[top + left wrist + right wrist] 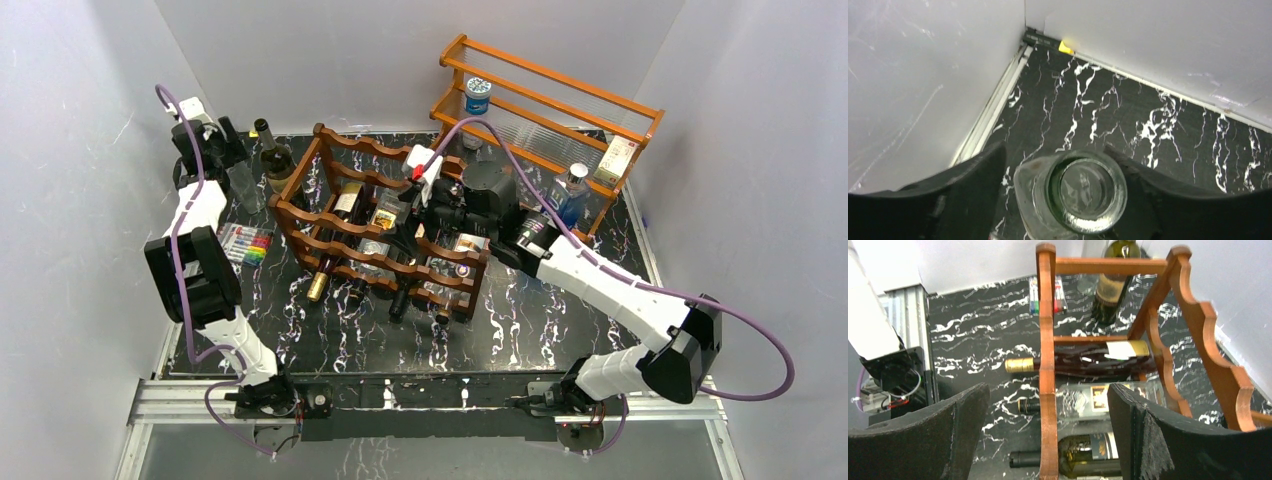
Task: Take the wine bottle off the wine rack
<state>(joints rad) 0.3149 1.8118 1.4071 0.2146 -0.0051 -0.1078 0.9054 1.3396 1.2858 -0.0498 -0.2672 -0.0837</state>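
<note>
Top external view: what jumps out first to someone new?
The dark wooden wine rack sits mid-table, its slots loaded with bottles lying flat, and the right end effector hangs open over it. At the far-left corner, the left end effector straddles an upright clear glass bottle. An orange shelf stands at the back right.

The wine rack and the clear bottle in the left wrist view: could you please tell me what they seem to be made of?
Wine rack: probably wood, stained reddish-brown, soft sheen; its scalloped rails look sawn from solid boards. Clear bottle: apparently glass, faintly green, glossy; see-through, with highlights on its thick rim.
</note>
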